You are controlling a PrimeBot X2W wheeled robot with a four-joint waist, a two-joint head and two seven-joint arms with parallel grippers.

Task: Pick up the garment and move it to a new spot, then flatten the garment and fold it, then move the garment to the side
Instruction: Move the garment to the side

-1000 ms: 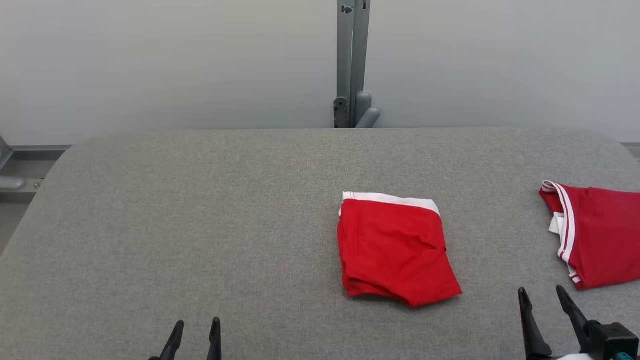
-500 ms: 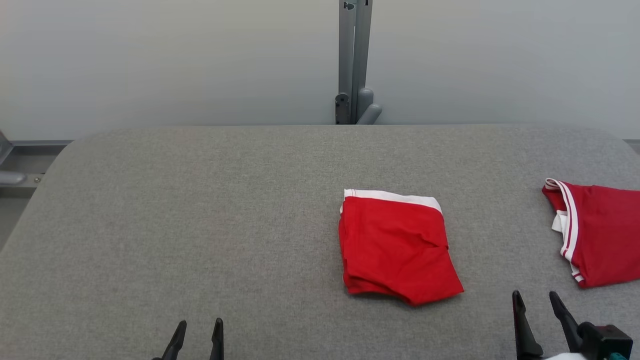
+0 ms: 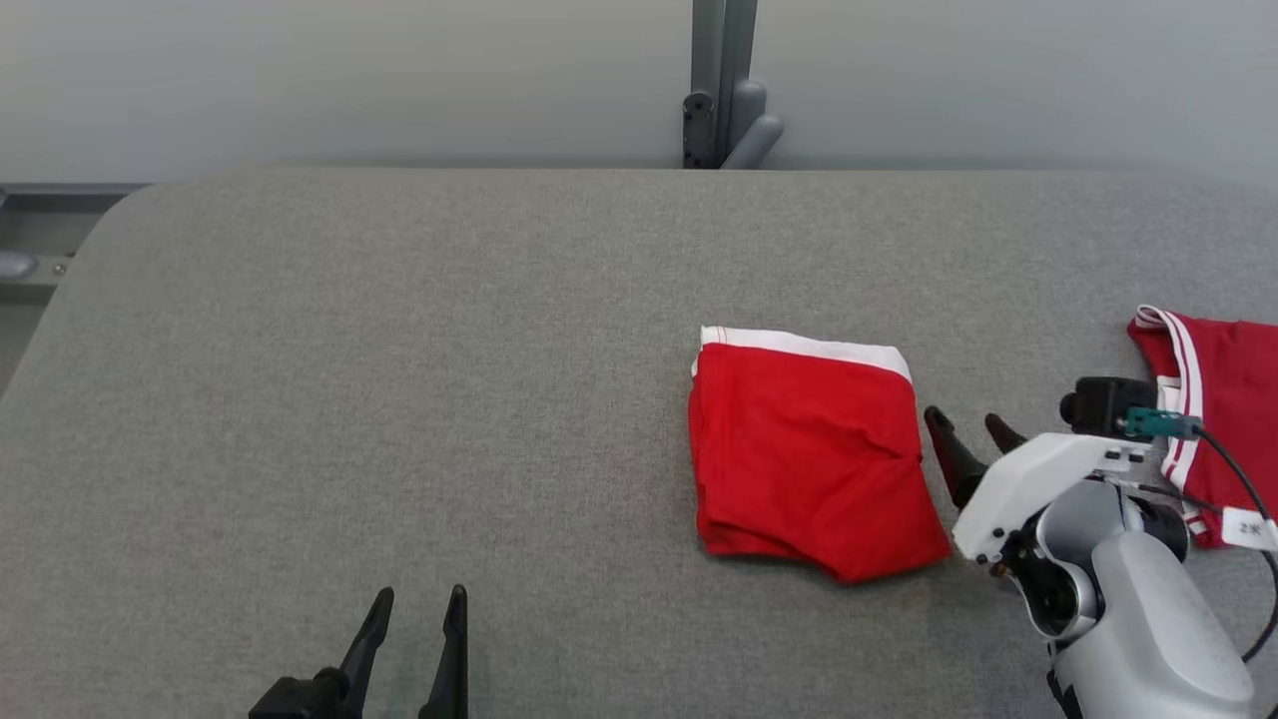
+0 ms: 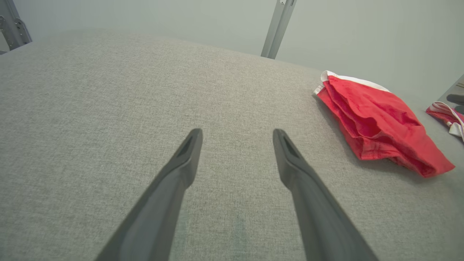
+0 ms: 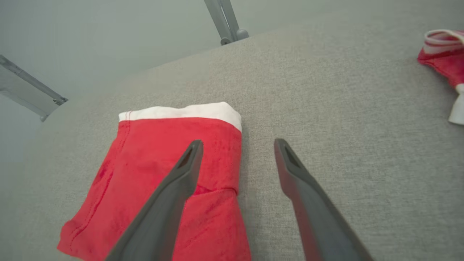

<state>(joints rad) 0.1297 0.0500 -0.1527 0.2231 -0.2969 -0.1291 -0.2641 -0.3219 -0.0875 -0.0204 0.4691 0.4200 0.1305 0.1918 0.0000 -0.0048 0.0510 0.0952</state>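
A small white tag [image 3: 1248, 526] hangs on the right arm's black cable [image 3: 1233, 474]; its marks are too small to read. No writing can be made out on the clothing.

The right hand [image 3: 960, 415] is spread and holds nothing. It sits just beside the right edge of the folded red shorts [image 3: 809, 459]. In the right wrist view the hand [image 5: 238, 142] straddles that edge, one finger over the red cloth [image 5: 152, 170] and the other over bare tabletop [image 5: 326, 108]; whether it touches the cloth cannot be told. The left hand [image 3: 421, 593] is also spread and empty, over bare grey tabletop [image 3: 399, 399] at the near left, well apart from the shorts [image 4: 377, 119].

The shorts lie flat right of centre, white waistband on the far side. A second red garment [image 3: 1223, 399] with white stripes lies at the right edge.

A second ago the right hand was at the near right corner; it has since come forward and left to the shorts. The whole head view has shifted, so the camera has moved, not the clothes.
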